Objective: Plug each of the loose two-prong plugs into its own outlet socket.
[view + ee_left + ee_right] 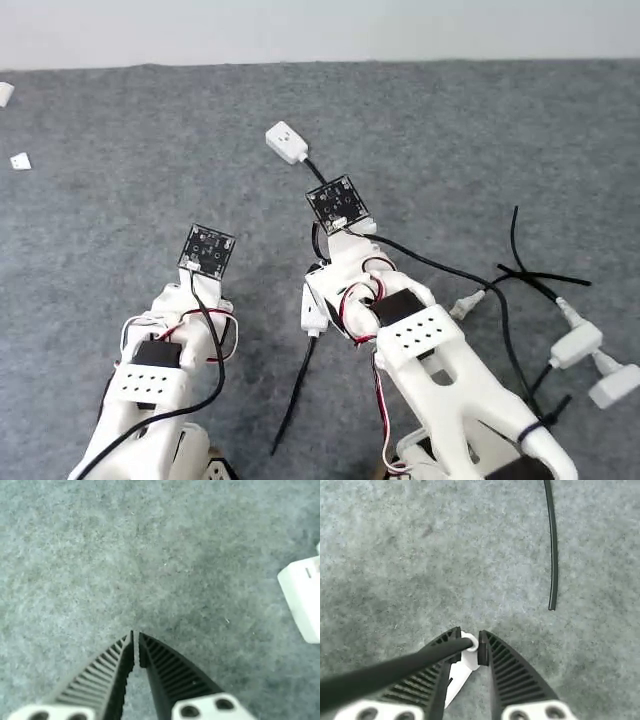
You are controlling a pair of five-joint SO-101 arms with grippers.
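Right tool (pixel 468 645) clamping white plug (pixel 461 669), black cable (pixel 385 672) trailing back between its jaws, over grey worktop (pixel 420 555). Left tool (pixel 136 637) hanging pressed together, holding nothing, white block (pixel 302 597) lying near. Farther out, white outlet socket (pixel 287 142) lying beyond right arm (pixel 450 370); spare white plugs (pixel 578 345) and black cords (pixel 515 272) lying tangled off to its side.
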